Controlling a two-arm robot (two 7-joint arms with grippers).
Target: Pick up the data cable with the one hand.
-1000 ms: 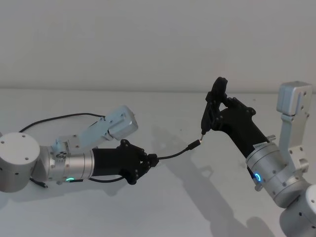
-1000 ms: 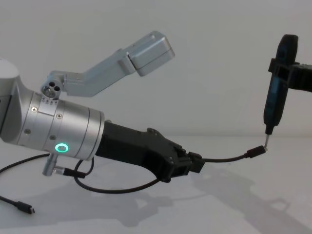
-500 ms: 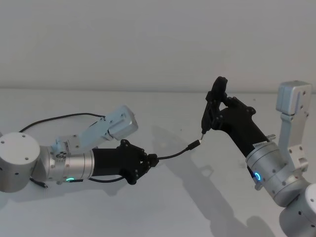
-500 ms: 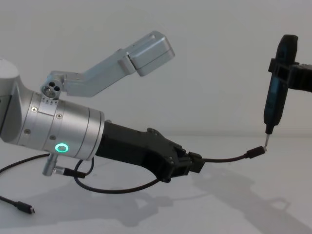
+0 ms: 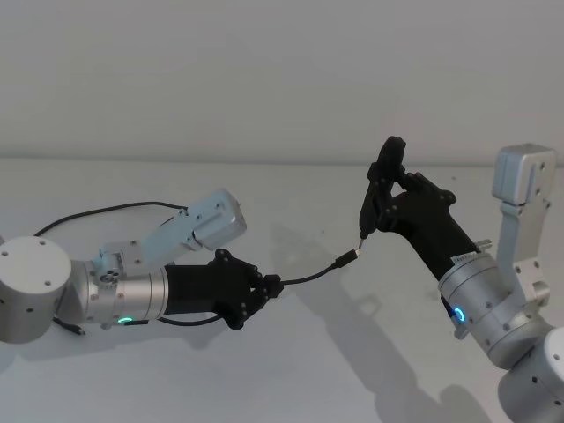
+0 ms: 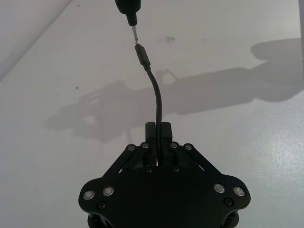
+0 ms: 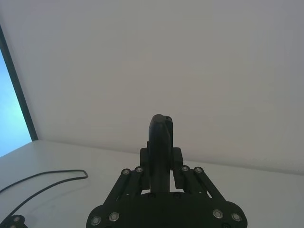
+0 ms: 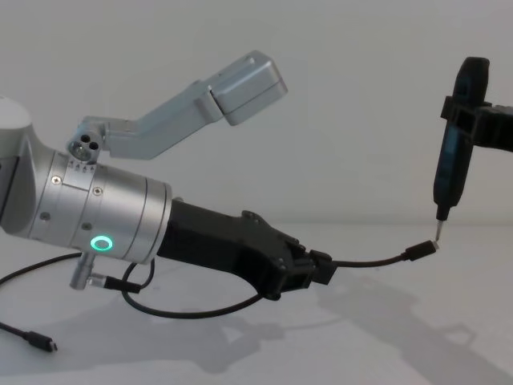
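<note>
Nothing has shifted since a second ago: the left gripper stays clamped on the data cable, its plug lifted toward two o'clock under the right gripper's clamped tool, so hold steady.

Materials and finish: matt black plastic against brushed silver metal, on a smooth pale surface.
Left hand: matt black plastic, small bright screw heads; wrist cylinder satin silver metal. Data cable: smooth, slightly glossy black sheath, tiny silver metal tip. Upright black tool: semi-gloss casing, metal point.
</note>
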